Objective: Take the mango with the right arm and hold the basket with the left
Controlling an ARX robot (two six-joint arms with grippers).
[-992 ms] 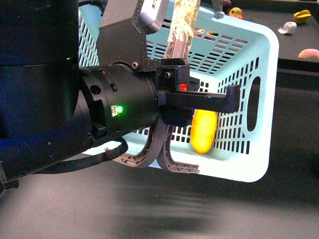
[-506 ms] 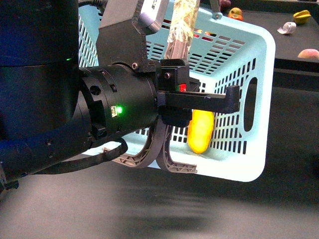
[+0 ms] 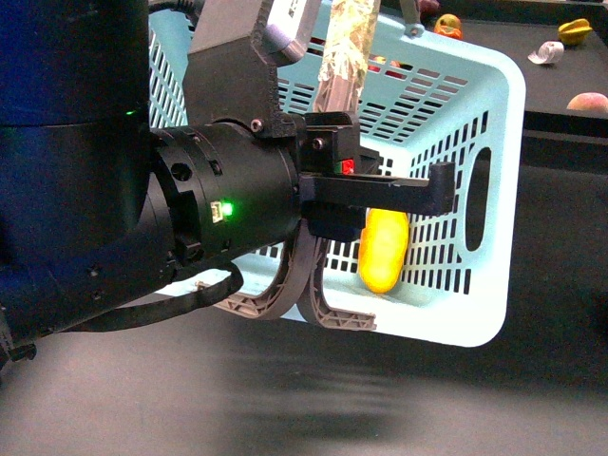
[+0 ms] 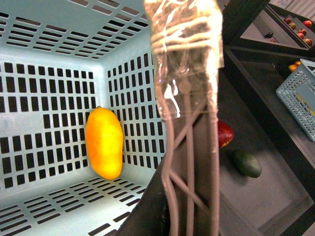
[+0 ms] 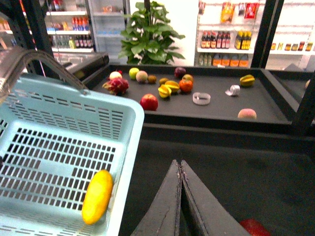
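Shop room, shelves of bottles and a leafy plant at the back; dark table carries scattered fruit. Basket: pale turquoise plastic, slotted sides, oval hand hole, tipped up so its open side faces the front camera. Mango is inside it, lying against a slotted panel near a corner, touching the plastic. Mango look: smooth, plain yellow going orange-yellow in places, long oval, no marks, slight gloss. Left arm: bulky, black, green light lit, red light nearer the jaws. Left jaws closed on the basket's handle, clear tape wound round the jaws' own grey-brown struts. Left jaws' grey-brown fingers show below the basket's lower edge. Right jaws pressed together, tips touching, holding nothing, over a dark surface beside the basket, apart from the mango.
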